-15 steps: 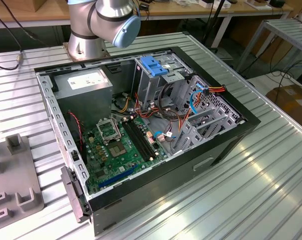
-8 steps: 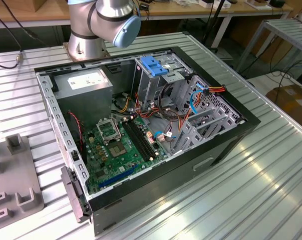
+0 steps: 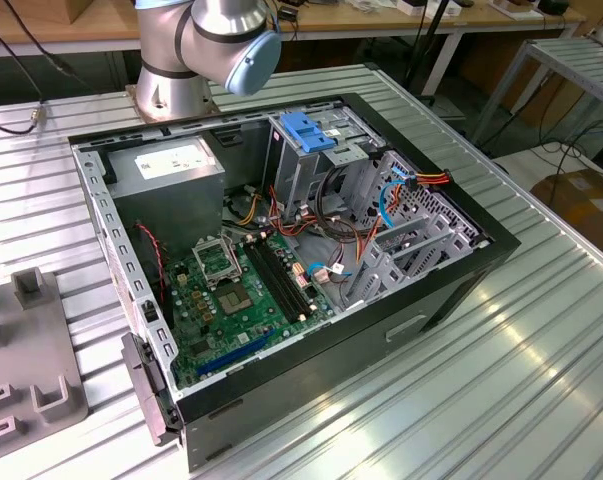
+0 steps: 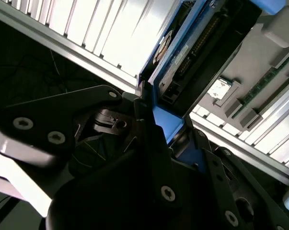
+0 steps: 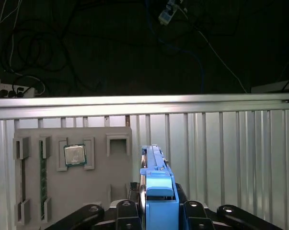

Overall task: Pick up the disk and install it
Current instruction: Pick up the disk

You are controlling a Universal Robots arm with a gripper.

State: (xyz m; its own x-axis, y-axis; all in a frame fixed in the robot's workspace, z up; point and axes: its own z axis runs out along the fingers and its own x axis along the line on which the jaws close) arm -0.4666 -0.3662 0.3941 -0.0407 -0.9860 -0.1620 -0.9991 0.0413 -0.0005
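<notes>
My gripper [image 5: 157,211] is shut on the disk [image 5: 156,178], which stands edge-on between the black fingers [image 5: 127,211] with its blue side rail facing the camera. In the second wrist view the disk [image 4: 190,52] shows its dark underside, a connector and the blue rail, with the gripper [image 4: 166,127] clamped on its end. The disk is over the ribbed metal table, next to a grey fixture plate [image 5: 118,177]. I cannot tell whether it touches anything below. In the exterior view an open computer case [image 3: 281,250] lies on the table, with a blue-topped drive cage [image 3: 306,130] at its far side.
The fixture plate holds a processor chip [image 5: 75,154] and a memory stick [image 5: 42,177]. In the case are a motherboard [image 3: 231,290], a grey power supply [image 3: 166,165] and loose cables [image 3: 326,215]. The arm's base [image 3: 171,80] stands behind the case. Beyond the table edge [image 5: 144,100] it is dark.
</notes>
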